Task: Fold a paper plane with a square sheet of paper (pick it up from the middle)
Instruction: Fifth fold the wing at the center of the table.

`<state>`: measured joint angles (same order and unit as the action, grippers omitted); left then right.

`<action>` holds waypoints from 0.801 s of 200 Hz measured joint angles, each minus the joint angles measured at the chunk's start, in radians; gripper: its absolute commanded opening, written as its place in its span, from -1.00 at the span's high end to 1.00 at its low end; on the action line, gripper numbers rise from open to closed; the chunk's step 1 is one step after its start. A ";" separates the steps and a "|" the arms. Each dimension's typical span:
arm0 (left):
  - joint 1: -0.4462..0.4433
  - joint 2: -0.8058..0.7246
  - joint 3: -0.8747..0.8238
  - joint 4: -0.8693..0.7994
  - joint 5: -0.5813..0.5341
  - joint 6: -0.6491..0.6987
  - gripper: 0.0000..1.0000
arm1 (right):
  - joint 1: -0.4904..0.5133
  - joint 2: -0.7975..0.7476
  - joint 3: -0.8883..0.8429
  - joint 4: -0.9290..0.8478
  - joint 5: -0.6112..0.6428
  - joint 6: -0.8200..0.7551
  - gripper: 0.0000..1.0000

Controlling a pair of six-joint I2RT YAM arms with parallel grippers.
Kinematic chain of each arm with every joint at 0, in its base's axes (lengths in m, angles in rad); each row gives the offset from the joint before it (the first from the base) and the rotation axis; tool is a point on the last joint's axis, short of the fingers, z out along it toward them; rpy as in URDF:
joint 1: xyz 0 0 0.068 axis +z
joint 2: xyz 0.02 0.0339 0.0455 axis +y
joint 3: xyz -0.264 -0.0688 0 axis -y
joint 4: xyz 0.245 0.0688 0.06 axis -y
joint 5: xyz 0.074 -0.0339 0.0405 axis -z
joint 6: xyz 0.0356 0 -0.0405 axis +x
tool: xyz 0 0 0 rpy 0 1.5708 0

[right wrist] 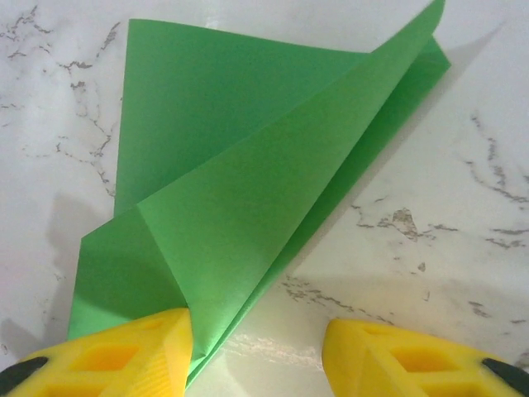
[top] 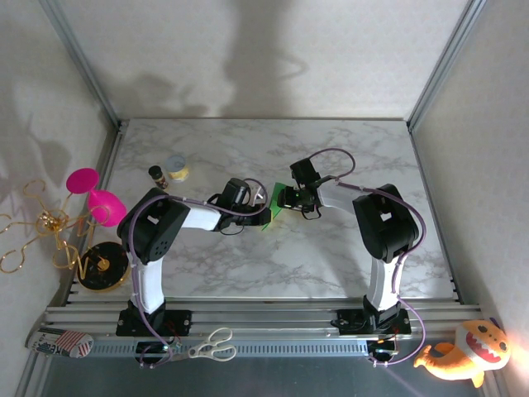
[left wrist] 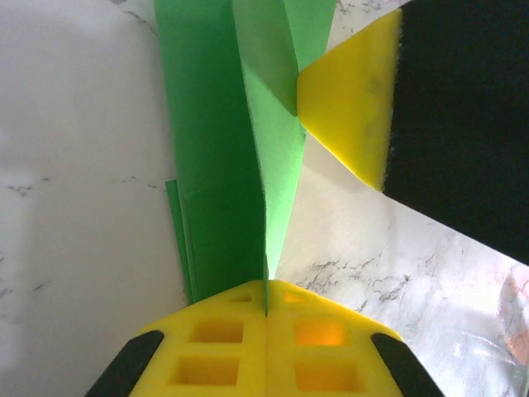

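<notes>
The left gripper (left wrist: 266,302) pinches the folded green paper (right wrist: 231,182) tight, so the half-open right gripper (right wrist: 258,351) should press its lifted layer flat, evenly along the crease.

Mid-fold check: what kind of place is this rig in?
Likely a lab test cell, not a home: a marble-look tabletop boxed in by white panels on aluminium posts, a slotted mounting rail, and props like a plush shark at the edge.
</notes>
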<state>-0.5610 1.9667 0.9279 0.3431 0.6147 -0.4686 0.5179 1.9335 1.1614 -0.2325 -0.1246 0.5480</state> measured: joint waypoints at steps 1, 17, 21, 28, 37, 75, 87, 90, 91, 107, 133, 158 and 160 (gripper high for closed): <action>0.000 0.000 0.001 -0.002 0.000 0.000 0.94 | 0.000 0.000 0.000 0.000 0.000 0.002 -0.02; 0.000 0.002 0.010 -0.019 0.001 0.000 0.96 | -0.003 -0.005 0.000 0.000 -0.006 0.007 -0.02; 0.000 0.003 0.013 -0.024 0.002 0.000 0.97 | -0.003 -0.008 -0.001 0.001 -0.010 0.010 -0.02; 0.002 0.004 0.018 -0.032 0.004 0.000 0.98 | -0.006 -0.012 -0.005 0.005 -0.017 0.011 -0.03; 0.003 0.005 0.023 -0.042 0.011 0.000 0.98 | -0.012 -0.020 -0.015 0.015 -0.034 0.014 -0.05; 0.010 0.012 0.041 -0.072 0.030 -0.002 0.99 | -0.053 -0.099 -0.114 0.111 -0.121 0.017 -0.08; 0.010 0.013 0.041 -0.072 0.031 -0.005 1.00 | -0.068 -0.143 -0.154 0.152 -0.157 0.016 -0.06; 0.010 0.013 0.041 -0.072 0.031 -0.006 1.00 | -0.072 -0.152 -0.163 0.164 -0.167 0.017 -0.04; 0.010 0.013 0.041 -0.072 0.031 -0.006 1.00 | -0.072 -0.154 -0.165 0.167 -0.169 0.017 -0.03; 0.012 0.013 0.041 -0.072 0.037 -0.009 1.00 | -0.078 -0.195 -0.205 0.256 -0.240 0.019 0.11; 0.014 0.016 0.041 -0.068 0.043 -0.019 1.00 | -0.072 -0.188 -0.235 0.378 -0.356 0.042 0.43; 0.016 0.017 0.041 -0.066 0.047 -0.027 1.00 | -0.068 -0.150 -0.244 0.444 -0.428 0.067 0.61; 0.016 0.017 0.041 -0.066 0.047 -0.027 1.00 | -0.068 -0.145 -0.244 0.448 -0.432 0.065 0.62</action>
<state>-0.5449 1.9839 0.9688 0.2775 0.6613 -0.4957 0.4503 1.7882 0.9176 0.2157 -0.5568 0.6132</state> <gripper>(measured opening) 0.046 0.224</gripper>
